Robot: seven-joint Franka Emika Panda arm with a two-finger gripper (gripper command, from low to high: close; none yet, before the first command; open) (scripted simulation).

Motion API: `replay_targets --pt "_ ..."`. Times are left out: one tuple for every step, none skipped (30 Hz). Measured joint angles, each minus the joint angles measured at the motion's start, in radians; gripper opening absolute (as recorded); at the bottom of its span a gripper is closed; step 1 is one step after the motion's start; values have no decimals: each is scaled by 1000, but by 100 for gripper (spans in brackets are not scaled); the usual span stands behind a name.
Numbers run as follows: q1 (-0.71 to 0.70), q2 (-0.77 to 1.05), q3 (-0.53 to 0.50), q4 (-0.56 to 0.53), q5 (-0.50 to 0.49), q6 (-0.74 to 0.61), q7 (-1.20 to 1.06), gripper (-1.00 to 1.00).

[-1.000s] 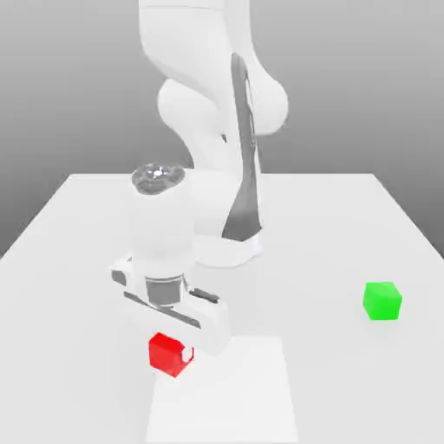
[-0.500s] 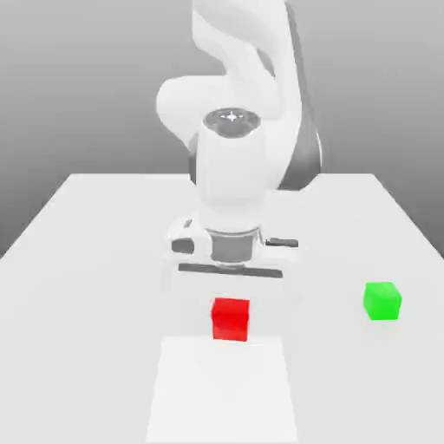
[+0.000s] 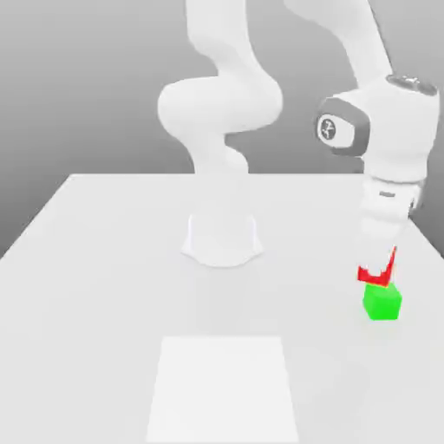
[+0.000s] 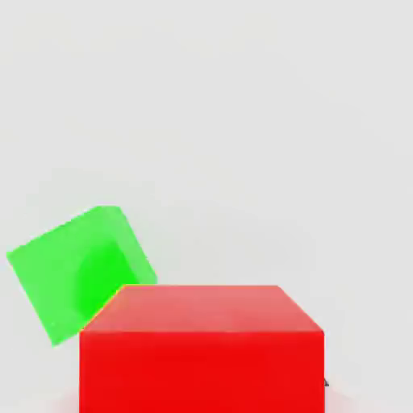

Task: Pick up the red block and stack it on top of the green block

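Tool (image 3: 376,270) shut, pointing down

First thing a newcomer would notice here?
Probably the red block, large in the hand view and held by the gripper at the exterior view's right. Next, the green block, bright on the pale table, just below the red one in the exterior view.
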Motion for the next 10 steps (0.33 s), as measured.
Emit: replay_targets --pt "4 18 13 1 -12 17 -5 -100" --pt "2 45 19 2 -34 42 4 -100" --pt "-2 76 21 4 -63 70 21 -100" --pt "-9 110 19 5 -97 101 43 -100" --pt "-6 146 10 6 -138 133 72 -100" --pt "-5 182 -1 7 -184 165 104 -100" --pt "1 219 -21 9 -233 197 138 -100" --pt "9 242 -34 10 -263 216 160 100" --pt "9 242 -34 10 -263 216 160 100" --pt "9 242 -34 10 -263 216 160 100"
